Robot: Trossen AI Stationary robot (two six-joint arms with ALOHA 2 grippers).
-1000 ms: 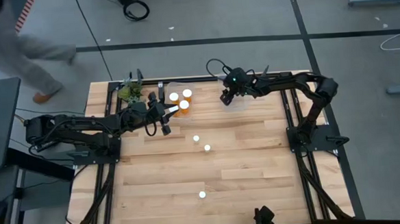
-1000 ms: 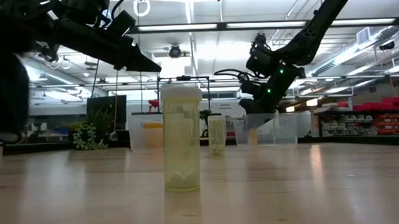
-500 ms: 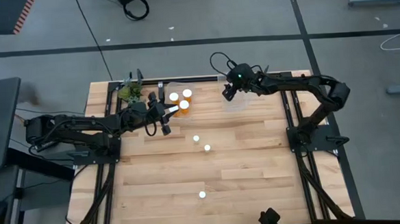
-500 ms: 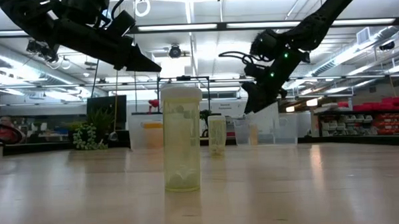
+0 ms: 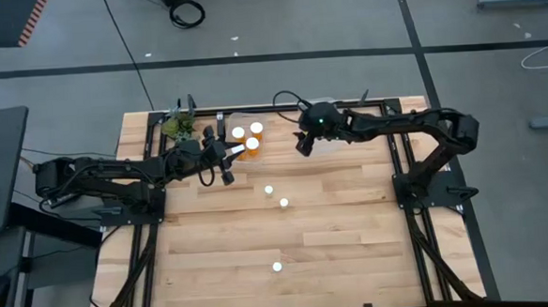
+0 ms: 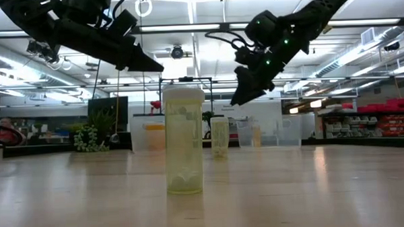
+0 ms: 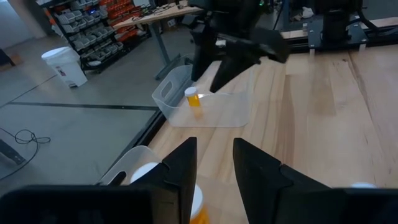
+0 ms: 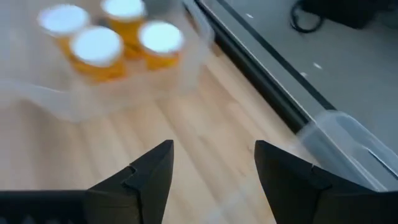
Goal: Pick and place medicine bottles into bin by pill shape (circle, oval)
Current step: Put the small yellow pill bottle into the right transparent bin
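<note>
Several orange medicine bottles with white caps [image 5: 252, 143] stand in a clear bin [image 8: 56, 102] at the far left. One bottle [image 7: 194, 98] stands in a second clear bin [image 7: 171, 99] at the far middle. Three more stand upright on the table [image 5: 268, 189] [image 5: 284, 203] [image 5: 277, 265]. My left gripper [image 5: 228, 163] hovers partly open and empty beside the left bin. My right gripper [image 5: 301, 145] hangs open and empty above the table between the two bins, pointing down toward the left bin.
A small green plant [image 5: 179, 127] sits at the far left corner to the left of the left bin. A black rail [image 8: 261, 68] runs along the far edge. The near half of the wooden table [image 5: 353, 234] holds only the bottle by the front edge.
My right gripper has risen from over the far-middle bin and swung toward the table's left, toward the left bin, tipping less steeply down. It has stayed open with nothing between its fingers. A person at the far left has walked out of view.
</note>
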